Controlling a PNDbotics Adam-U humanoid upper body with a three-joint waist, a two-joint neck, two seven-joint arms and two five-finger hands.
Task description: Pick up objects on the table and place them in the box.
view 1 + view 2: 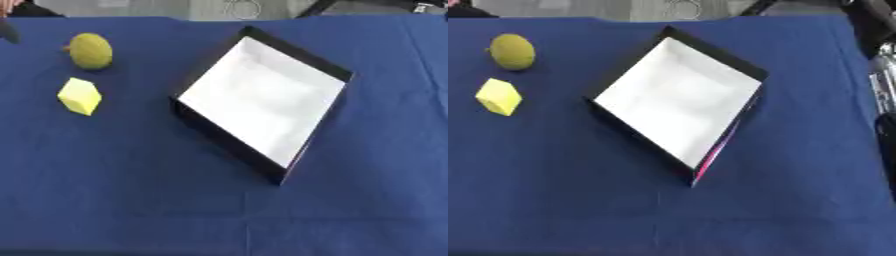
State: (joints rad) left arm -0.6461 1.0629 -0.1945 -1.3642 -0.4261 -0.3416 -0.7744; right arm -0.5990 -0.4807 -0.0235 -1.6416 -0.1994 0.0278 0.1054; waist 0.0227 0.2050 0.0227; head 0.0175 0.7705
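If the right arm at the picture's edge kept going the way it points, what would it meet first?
Probably nothing: its hand is out of view, and the right arm seems to run down the edge over blue cloth, clear of the box.

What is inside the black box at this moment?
Nothing shows inside the box: only its white bottom. The near inner walls are hidden from view. The round fruit and yellow block lie outside, left of it.

A blue cloth (131, 200) covers the table; beyond it, perhaps grey floor (140, 7).
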